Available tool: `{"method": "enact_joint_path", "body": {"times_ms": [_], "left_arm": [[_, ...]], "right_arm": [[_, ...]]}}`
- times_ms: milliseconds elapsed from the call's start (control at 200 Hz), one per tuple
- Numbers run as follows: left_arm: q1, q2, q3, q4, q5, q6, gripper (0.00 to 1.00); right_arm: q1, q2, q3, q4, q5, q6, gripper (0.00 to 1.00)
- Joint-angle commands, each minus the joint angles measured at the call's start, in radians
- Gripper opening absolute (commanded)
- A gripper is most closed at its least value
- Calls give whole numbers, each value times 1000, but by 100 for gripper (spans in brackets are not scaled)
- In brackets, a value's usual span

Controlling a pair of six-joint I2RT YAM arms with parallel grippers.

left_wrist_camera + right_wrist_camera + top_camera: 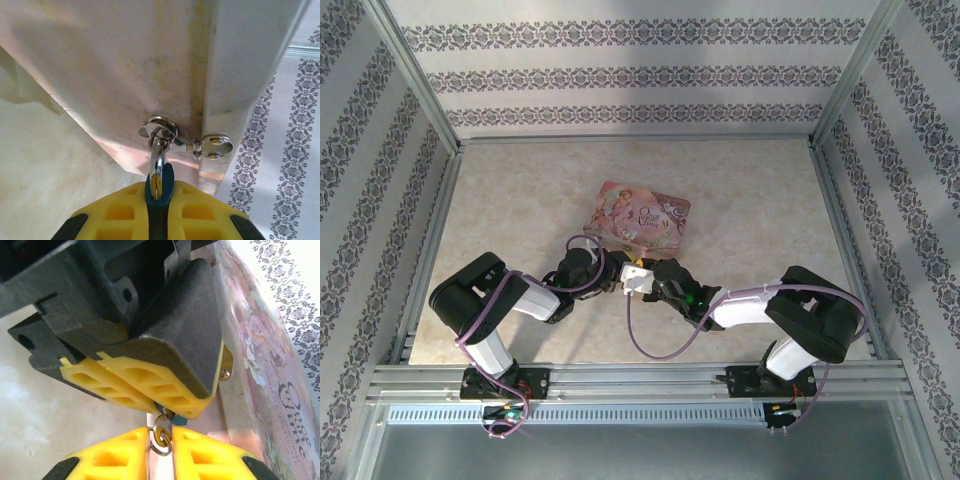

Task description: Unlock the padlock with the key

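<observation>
Two robot arms meet at the near edge of a pink picture-printed box (642, 215) lying on a pale marbled surface (760, 220), as they work to unlock a tiny padlock (161, 176) with its key (161, 436).

The left tool (159, 200) has its yellow pads pressed together on the padlock's blue body. The silvery shackle rises from the pads and passes through the metal hasp (161, 129) on the box's side. This grip appears meant to steady the lock and present its keyhole end to the other arm.

Seen from the right wrist, the right tool (161, 450) sits directly below the left tool, nose to nose. Its pads are drawn in close on either side of the key's small ring and have yet to pinch it. The key hangs just under the padlock's blue end, and whether its blade is fully seated in the lock cannot be made out.

The padlock itself is off the surface, held against the box's edge, with the right tool just beneath it. That suggests the turn of the key is the step in hand.
</observation>
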Motion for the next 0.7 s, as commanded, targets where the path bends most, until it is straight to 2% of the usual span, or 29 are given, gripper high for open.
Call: {"method": "enact_joint_path", "body": {"times_ms": [0, 305, 695], "left_arm": [[-10, -41, 2, 47, -11, 13, 5], [-10, -40, 2, 48, -11, 12, 5], [-10, -32, 0, 50, -9, 7, 5]], "right_arm": [[15, 24, 21, 34, 26, -2, 19], [28, 56, 22, 79, 46, 11, 16], [46, 79, 17, 119, 63, 70, 0]]}}
